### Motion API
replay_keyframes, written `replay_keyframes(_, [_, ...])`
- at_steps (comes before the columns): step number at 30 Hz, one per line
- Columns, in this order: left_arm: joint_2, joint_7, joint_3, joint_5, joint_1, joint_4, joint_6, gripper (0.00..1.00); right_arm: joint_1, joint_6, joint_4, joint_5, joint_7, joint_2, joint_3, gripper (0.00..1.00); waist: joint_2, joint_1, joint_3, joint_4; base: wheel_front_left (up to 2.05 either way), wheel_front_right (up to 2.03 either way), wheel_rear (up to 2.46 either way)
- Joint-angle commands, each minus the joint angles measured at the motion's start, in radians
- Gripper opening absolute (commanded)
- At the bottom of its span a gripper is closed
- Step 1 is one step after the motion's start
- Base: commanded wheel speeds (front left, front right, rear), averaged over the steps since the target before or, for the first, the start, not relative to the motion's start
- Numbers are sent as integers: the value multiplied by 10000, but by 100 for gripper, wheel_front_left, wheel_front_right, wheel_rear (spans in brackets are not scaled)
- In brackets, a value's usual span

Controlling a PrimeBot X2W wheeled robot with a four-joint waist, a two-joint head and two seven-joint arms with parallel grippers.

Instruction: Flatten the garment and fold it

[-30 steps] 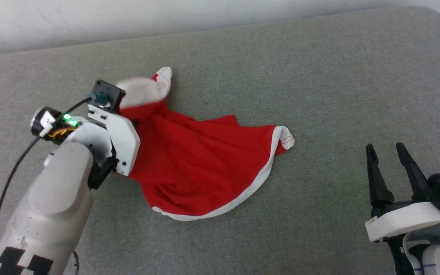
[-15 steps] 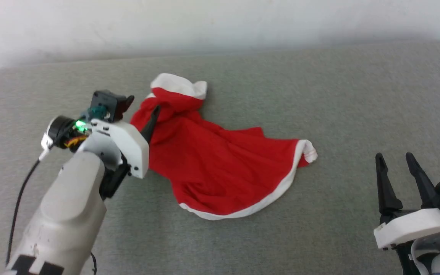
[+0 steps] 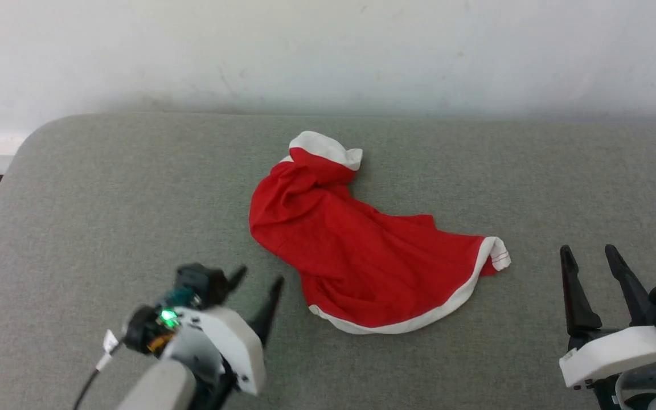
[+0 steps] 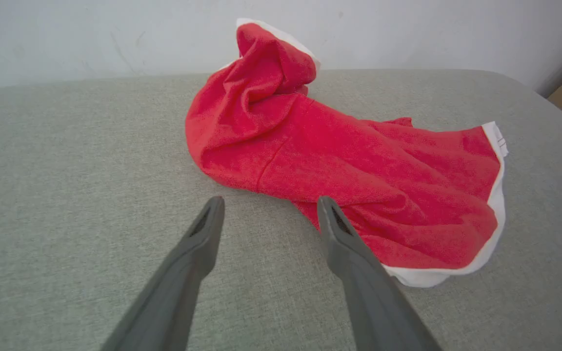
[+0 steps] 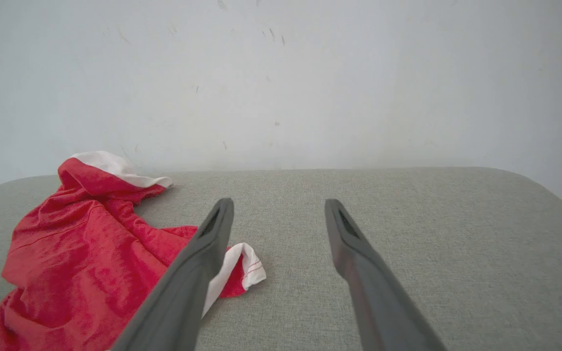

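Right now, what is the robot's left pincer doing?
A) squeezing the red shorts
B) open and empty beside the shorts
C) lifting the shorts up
B: the left pincer stands open over the grey cushion, holding nothing, with the crumpled red shorts lying just beside it.

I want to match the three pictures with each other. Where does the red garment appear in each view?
Head view: the garment lies crumpled in the middle, on the grey surface.
Left wrist view: the garment spreads from the upper middle to the right.
Right wrist view: the garment sits at the lower left.
Shared landmark: its white corner with red stitching, at the garment's right end in every view.
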Motion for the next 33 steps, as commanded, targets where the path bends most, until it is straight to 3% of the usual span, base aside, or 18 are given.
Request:
replay_keyframes(1, [-55,158,-99,-69,181,-172,40,100,70,-7,-61,-59,28,29,-3,100,0,3,31,24,0,0,0])
replay_keyframes(6, [-392,1271,-626,-633,829,-951,-88,100,-11,-7,-223,-89,114,29,-6,100,0,3,352,-51,0,0,0])
replay_keyframes(11, [-560,1559,-812,-583,778,-1033,115,100,-137,-7,-215,-95,135,29,79,100,0,3,675,-177,0,0,0])
replay_keyframes(20, [-499,1328,-850,-90,92,-153,344,100,-278,-7,-196,-108,108,4,69,100,0,3,1111,-387,0,0,0])
replay_keyframes(33, [-571,476,-970,108,-474,325,58,100,-346,-7,-144,-159,160,-2,10,100,0,3,1343,-395,0,0,0])
